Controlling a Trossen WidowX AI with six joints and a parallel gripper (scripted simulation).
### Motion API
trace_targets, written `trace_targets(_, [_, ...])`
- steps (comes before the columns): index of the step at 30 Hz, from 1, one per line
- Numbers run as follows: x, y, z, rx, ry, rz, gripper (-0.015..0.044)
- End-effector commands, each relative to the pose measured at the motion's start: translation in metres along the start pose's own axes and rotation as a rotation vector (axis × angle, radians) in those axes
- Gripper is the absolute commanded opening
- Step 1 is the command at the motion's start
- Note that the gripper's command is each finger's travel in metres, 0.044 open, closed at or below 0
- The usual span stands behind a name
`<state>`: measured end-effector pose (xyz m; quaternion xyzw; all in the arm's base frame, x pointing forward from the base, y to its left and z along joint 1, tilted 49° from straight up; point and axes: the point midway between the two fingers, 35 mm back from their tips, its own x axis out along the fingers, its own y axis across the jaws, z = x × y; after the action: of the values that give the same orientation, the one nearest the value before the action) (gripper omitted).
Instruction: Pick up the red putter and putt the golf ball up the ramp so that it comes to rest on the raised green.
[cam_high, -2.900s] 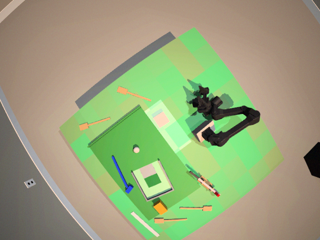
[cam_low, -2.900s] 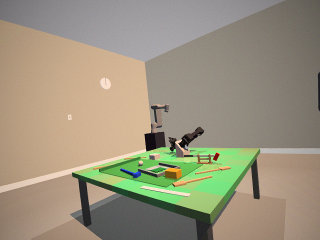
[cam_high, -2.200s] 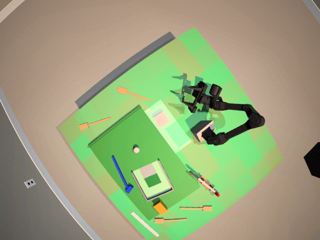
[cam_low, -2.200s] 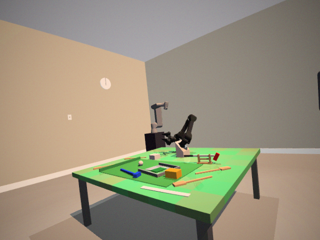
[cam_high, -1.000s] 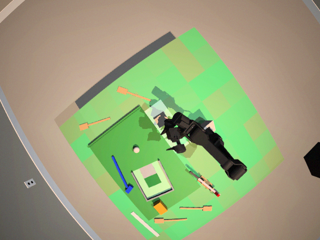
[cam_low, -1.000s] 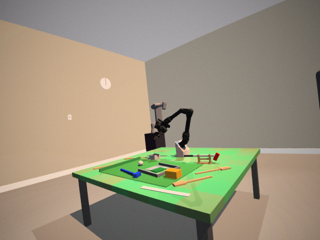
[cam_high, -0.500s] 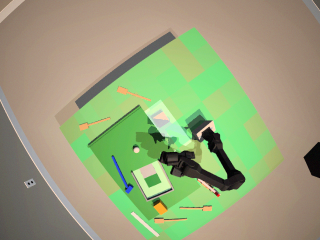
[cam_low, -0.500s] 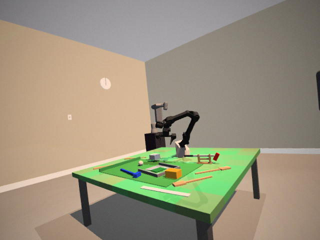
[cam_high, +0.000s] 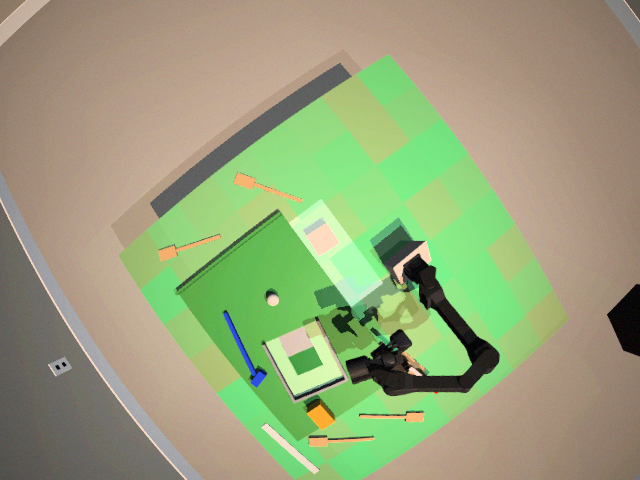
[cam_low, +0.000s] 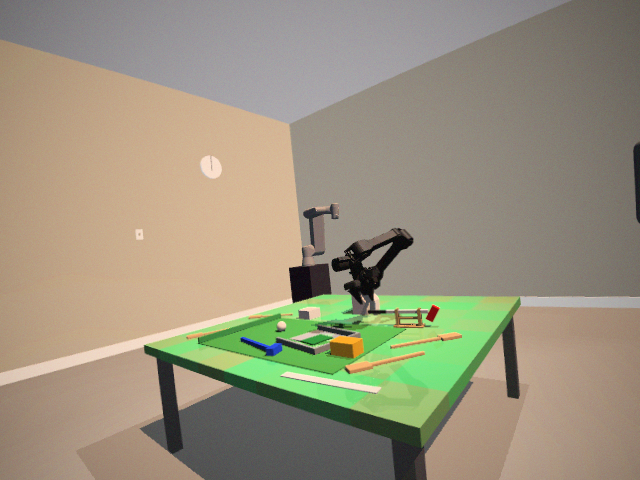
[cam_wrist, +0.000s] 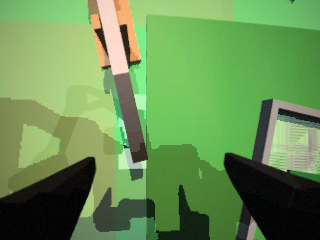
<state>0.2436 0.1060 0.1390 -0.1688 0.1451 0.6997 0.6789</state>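
The red putter rests across a wooden stand, red head at one end, pale shaft, dark handle. My gripper is open and empty, pointing down above the handle end; in the wrist view the handle's tip lies beyond the fingertips, left of centre. The arm hides much of the putter in the top view. The white golf ball sits on the dark green mat. The raised green has grey walls and a pale ramp on the ball's side.
A blue putter lies on the mat. An orange block is beside the raised green. A pale block stands near the arm's base. Several wooden putter-like pieces and a white strip lie around.
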Motion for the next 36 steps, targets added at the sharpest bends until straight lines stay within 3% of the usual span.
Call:
trace_targets(1, [0.013, 0.017, 0.025, -0.188, 0.001, 0.091, 0.044])
trace_targets(36, [0.064, 0.021, 0.014, -0.189, -0.001, 0.09, 0.044])
